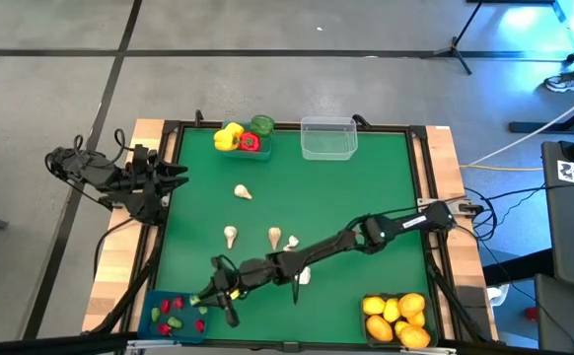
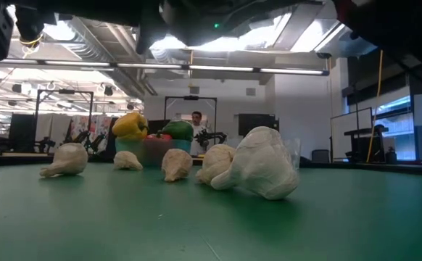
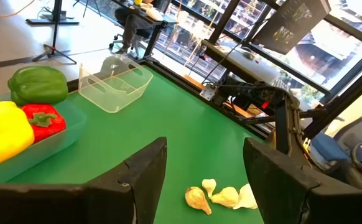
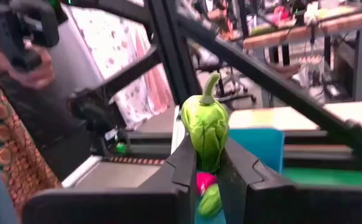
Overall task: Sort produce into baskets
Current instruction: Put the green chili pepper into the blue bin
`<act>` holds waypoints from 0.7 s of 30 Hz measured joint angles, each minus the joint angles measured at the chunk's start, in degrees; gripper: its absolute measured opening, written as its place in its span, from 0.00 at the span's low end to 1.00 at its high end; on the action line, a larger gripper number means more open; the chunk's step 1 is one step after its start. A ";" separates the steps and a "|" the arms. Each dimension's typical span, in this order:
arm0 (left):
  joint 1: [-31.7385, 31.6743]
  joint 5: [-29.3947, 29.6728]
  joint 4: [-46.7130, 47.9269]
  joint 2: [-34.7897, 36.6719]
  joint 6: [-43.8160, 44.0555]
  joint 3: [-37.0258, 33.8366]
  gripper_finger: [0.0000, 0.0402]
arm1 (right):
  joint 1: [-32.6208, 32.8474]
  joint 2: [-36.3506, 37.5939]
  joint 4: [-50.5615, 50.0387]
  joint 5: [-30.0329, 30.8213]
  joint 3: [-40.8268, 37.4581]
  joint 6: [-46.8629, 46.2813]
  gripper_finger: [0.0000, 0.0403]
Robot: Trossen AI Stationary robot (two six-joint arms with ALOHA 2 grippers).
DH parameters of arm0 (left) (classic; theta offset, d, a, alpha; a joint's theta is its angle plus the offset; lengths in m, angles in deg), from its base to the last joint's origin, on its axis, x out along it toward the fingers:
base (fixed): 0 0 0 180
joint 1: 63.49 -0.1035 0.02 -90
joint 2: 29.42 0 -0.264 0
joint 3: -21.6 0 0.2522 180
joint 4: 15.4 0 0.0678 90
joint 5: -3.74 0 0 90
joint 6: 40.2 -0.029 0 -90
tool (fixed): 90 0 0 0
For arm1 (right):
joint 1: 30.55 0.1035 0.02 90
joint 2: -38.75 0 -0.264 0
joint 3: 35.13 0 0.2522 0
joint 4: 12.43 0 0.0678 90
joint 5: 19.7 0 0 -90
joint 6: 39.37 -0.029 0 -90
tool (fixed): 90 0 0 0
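My right tool (image 4: 207,163) reaches across the green tabletop (image 1: 366,187) to its front left corner, where it hangs over the blue bin (image 1: 155,318), clenched on a small green pepper piece (image 4: 205,127) that stands stem-up between my fingers (image 4: 182,163). Below it, inside the blue bin, lie tiny red (image 1: 177,304) and green pieces (image 1: 172,322). My left tool (image 3: 203,180) waits off the left edge of the tabletop, its fingers spread apart and holding nothing. At the back edge, left of the middle, the teal bin (image 3: 75,124) carries a yellow bell pepper (image 1: 229,136), a red bell pepper (image 1: 249,142) and a green bell pepper (image 1: 262,125); just beside it toward the right stands the clear bin (image 1: 327,139), with nothing showing inside. In the front right corner the dark bin (image 1: 368,325) is heaped with yellow-orange citrus (image 1: 396,316). White garlic bulbs (image 1: 242,192) lie scattered on the bare middle of the tabletop, one alone toward the back and the others nearer the front, close to my right arm.
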 joint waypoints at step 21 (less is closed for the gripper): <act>0.00 -0.03 0.02 0.00 1.65 0.00 0.52 | 0.72 -3.17 -3.58 1.58 -0.03 0.47 0.13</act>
